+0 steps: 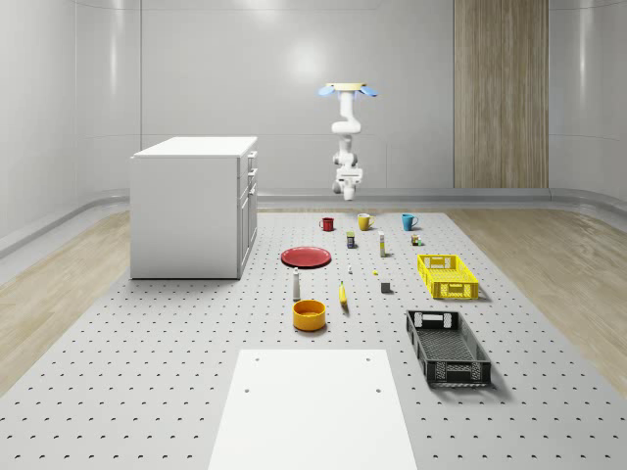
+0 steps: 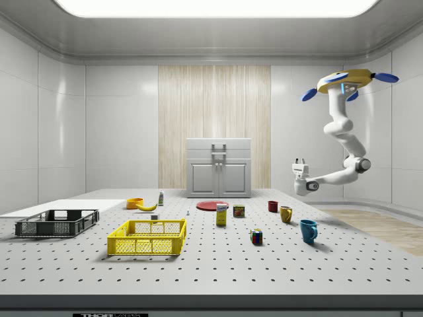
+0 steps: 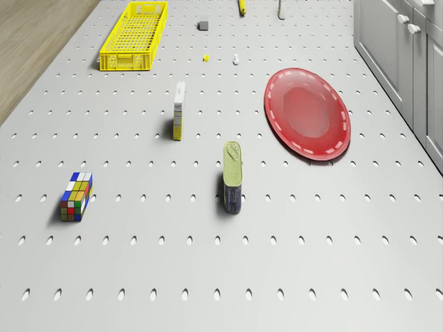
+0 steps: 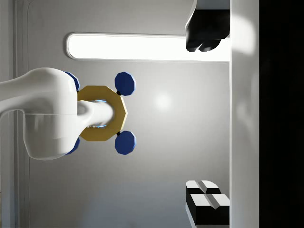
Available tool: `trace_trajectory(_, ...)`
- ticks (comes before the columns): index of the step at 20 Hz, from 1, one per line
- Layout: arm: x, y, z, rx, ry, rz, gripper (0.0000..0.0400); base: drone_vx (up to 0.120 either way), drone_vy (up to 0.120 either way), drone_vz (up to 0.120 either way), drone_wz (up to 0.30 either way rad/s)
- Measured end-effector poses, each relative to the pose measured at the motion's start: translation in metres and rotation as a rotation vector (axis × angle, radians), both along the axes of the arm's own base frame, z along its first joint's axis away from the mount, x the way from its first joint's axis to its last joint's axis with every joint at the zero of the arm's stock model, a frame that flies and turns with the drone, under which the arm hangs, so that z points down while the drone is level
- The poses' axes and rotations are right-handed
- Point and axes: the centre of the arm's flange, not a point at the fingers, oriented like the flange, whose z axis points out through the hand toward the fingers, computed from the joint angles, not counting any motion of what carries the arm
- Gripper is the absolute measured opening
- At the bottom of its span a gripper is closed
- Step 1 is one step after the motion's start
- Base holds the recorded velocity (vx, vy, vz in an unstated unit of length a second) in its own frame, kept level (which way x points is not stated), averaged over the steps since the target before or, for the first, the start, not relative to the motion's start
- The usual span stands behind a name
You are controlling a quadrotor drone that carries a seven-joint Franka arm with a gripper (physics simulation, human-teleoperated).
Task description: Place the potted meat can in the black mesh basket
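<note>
Room: pale walls, pegboard table (image 1: 147, 392).
Drone (image 2: 344, 82): hovering high beyond the table's far end.
Basket (image 1: 447, 347): black mesh, near end, well apart from the can.
Can (image 3: 232, 177): upright beside the red plate (image 3: 307, 114); probably stiff, light, slick; grip its flat sides.
Jaws (image 4: 207, 118): apart, pointing upward, holding nothing.

I see bright, even overhead light from a ceiling panel (image 2: 215, 6). Soft short shadows under objects on the table (image 1: 176, 362). Mild glare on walls. No blur, no edge distortion.
</note>
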Motion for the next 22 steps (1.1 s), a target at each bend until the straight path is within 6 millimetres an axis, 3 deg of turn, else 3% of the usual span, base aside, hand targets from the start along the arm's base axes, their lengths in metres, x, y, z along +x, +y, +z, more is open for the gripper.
trace_trajectory(12, -0.001, 0.006, 0.0, -0.057, -0.009, -0.001, 0.04, 0.12, -0.12, 0.0, 0.0)
trace_trajectory(18, -0.001, 0.017, -0.002, -0.173, -0.013, -0.004, 0.04, 0.12, 0.0, 0.0, 0.0)
trace_trajectory(22, -0.001, 0.034, -0.006, -0.347, -0.016, -0.008, 0.04, 0.12, 0.0, 0.0, 0.0)
